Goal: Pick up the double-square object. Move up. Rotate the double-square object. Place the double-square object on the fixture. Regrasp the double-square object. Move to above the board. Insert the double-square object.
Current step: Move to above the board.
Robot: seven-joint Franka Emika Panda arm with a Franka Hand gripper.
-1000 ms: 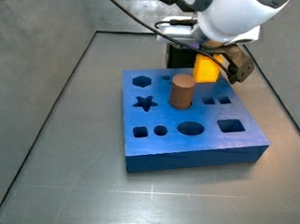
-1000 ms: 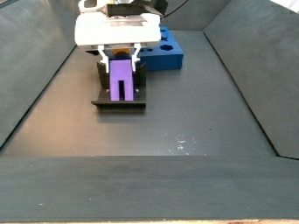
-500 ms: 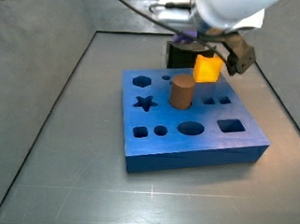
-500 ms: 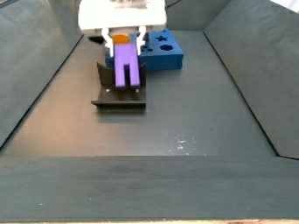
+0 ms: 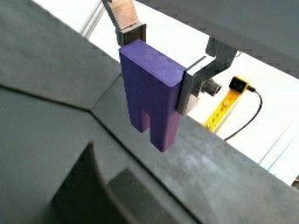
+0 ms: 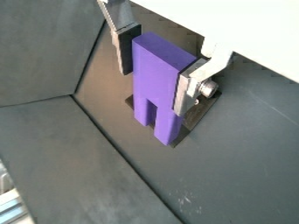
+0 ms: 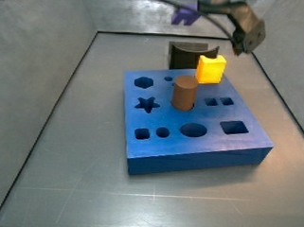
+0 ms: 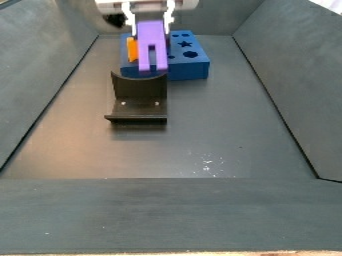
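Wrist views both show the double-square object clamped between the two silver fingers of the gripper, which is closed on the upper part of the piece, with the notched end hanging free below. In a side view the purple piece is seen hanging upright, lifted clear above the fixture, which stands empty on the grey floor just in front of the board. The gripper is mostly cut off by the frame edge there. In a side view taken from beyond the board, only a dark part of the gripper and a sliver of purple are visible above the fixture; a yellow block and a brown cylinder are seated in the board.

The regrasp appears done, and the transfer to above the board is judged to be the step in hand. The piece is taken to be light, rigid moulded plastic with smooth flat faces. It should not deform under the pads, but it could slip or swing if gripped loosely. The hold on the narrow flat sides near the top is judged sound, since the stepped lower end is left free for insertion. Which hole is meant cannot be told from these pictures.
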